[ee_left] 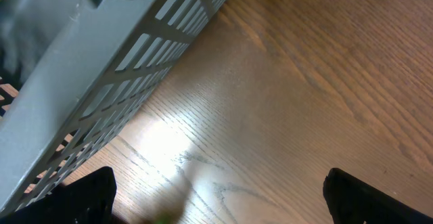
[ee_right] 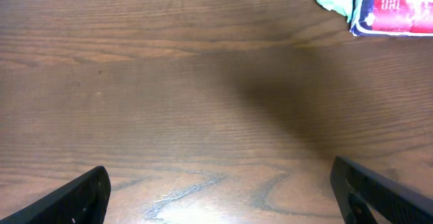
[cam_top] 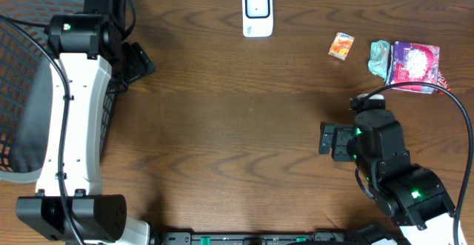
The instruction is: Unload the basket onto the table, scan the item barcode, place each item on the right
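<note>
Overhead view: two arms work a dark wooden desk (cam_top: pixel 222 112), one at each end.
Left arm pose: the white arm (cam_top: pixel 74 126) stretches along the desk's left edge away from its base. Its wrist is bent toward the middle, with the left gripper (cam_top: pixel 139 61) just beside the basket (cam_top: pixel 18 67).
Right arm pose: the black arm (cam_top: pixel 385 156) is folded low at the near right corner, with the right gripper (cam_top: pixel 326 139) pointing toward mid-desk over bare wood.
Basket: dark mesh, at the far left, partly under the left arm (its contents cannot be made out). The left wrist view shows its slotted grey wall close by.
Left fingers (ee_left: pixel 81 193): spread wide at the frame's lower corners, nothing between them, holding nothing.
Right fingers (ee_right: pixel 71 197): likewise spread wide above the wood, holding nothing.
Items to scan: an orange packet (cam_top: pixel 341 45), a crumpled teal wrapper (cam_top: pixel 380 55) and a purple packet (cam_top: pixel 416 64) lie at the far right. The teal wrapper touches the purple packet, and all three are well apart from both grippers.
Scanner (cam_top: pixel 258 12): a white unit at the far edge, mid-desk, apart from the items.
</note>
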Controlling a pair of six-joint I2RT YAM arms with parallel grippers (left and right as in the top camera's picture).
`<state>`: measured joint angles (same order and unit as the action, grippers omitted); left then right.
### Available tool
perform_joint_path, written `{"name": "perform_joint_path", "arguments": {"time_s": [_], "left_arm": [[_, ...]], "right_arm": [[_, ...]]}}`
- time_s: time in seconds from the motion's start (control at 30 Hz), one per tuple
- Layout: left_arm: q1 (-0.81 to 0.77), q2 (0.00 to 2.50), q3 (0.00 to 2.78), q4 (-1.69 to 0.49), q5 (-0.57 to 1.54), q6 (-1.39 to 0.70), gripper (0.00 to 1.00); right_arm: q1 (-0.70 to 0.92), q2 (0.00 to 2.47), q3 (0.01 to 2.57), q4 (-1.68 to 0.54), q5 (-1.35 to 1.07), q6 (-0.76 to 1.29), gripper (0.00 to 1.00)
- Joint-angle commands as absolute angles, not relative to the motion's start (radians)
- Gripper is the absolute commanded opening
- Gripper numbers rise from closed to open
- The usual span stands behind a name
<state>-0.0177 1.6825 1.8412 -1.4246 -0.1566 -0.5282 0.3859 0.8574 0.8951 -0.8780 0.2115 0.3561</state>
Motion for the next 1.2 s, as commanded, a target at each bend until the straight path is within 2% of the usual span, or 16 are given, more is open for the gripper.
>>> {"name": "perform_joint_path", "arguments": {"time_s": [0.0,0.17,0.43,0.53,0.67,0.73,0.87,1.0,1.17], "left_arm": [[-0.015,1.688,1.848,-1.417,-0.166,-0.556,0.98],[-0.015,1.688,1.848,-1.291,-0.166,-0.559,0.98],[-0.015,1.688,1.848,-1.245,-0.15,-0.562,0.98],[-0.015,1.688,1.848,-1.29,-0.006,-0.552,0.98],[-0.03,1.688,1.848,-1.295,0.275,-0.361,0.98],[-0.056,1.687,1.848,-1.308,0.326,-0.311,0.98],[-0.157,1.687,1.848,-1.335,0.297,-0.217,0.98],[-0.237,1.69,1.848,-1.332,0.165,-0.257,0.98],[-0.286,1.707,1.848,-1.331,0.126,-0.267,0.98]], "right_arm": [[0.387,0.856,0.894,-0.877,0.201,0.37,0.99],[0.387,0.856,0.894,-0.833,0.229,0.369,0.99],[0.387,0.865,0.894,-0.824,0.263,0.369,0.99],[0.387,0.871,0.894,-0.838,0.263,0.369,0.99],[0.387,0.874,0.894,-0.878,0.254,0.37,0.99],[0.387,0.876,0.894,-0.879,0.252,0.37,0.99],[0.387,0.876,0.894,-0.878,0.252,0.369,0.99],[0.387,0.876,0.894,-0.87,0.241,0.37,0.99],[0.387,0.876,0.894,-0.868,0.145,0.37,0.99]]}}
